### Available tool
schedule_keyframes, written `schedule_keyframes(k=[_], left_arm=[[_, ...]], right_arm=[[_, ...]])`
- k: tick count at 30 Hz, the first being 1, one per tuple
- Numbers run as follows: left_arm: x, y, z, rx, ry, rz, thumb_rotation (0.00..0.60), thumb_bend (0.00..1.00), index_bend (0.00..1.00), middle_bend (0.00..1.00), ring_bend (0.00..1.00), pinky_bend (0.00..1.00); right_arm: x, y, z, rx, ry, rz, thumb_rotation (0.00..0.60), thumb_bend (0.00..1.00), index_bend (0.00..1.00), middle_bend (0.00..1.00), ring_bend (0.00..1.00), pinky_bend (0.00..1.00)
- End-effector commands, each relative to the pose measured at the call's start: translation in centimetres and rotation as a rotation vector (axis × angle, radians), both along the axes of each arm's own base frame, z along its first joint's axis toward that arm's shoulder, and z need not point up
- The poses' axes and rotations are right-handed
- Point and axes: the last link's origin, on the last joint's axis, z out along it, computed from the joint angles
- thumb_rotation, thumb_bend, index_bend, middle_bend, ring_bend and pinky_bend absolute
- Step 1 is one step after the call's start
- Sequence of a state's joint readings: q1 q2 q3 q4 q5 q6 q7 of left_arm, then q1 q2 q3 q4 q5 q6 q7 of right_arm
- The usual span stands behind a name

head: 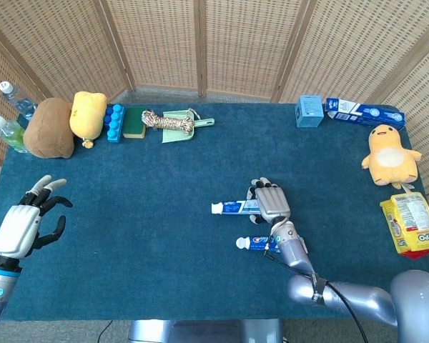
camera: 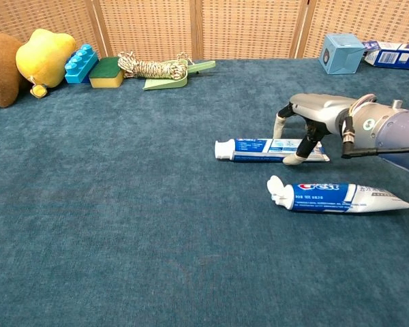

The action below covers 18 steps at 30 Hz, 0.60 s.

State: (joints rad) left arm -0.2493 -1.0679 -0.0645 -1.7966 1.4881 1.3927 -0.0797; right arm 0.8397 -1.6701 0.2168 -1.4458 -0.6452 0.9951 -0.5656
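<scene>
Blue carpet covers the counter (head: 129, 214), where the right robot hand (camera: 307, 119) arches over the far toothpaste tube (camera: 271, 149), fingertips touching but grasping nothing yet. The flat tube could slide away if pushed. The left robot hand (head: 20, 225) hangs released.

"Crest" on nearer toothpaste tube (camera: 341, 196)
</scene>
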Motion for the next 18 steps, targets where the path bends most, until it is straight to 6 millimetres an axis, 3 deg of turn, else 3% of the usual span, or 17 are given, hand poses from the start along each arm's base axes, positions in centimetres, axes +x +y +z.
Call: schedule_keyframes(k=[1,8,18], left_arm=[[0.0,0.0,0.0,0.0,0.0,0.001,0.6,0.5,0.39,0.16,0.05,0.15],[-0.1,-0.2,0.1,0.001,-0.002,0.003,0.6,0.49,0.39,0.15,0.04,0.15],[-0.4,-0.8,0.6,0.014,-0.012,0.012,0.6,0.49,0.39,0.15,0.04,0.15]], right_arm=[[0.0,0.0,0.0,0.0,0.003,0.001,0.6,0.26,0.4,0.19,0.11,0.25],[0.6,0.0,-0.5,0.01,-0.012,0.004,0.6,0.28,0.53,0.28,0.19,0.3],[1.7,-0.1,-0.5,-0.006,-0.093,0.019,0.6,0.39,0.82,0.58,0.51,0.68]])
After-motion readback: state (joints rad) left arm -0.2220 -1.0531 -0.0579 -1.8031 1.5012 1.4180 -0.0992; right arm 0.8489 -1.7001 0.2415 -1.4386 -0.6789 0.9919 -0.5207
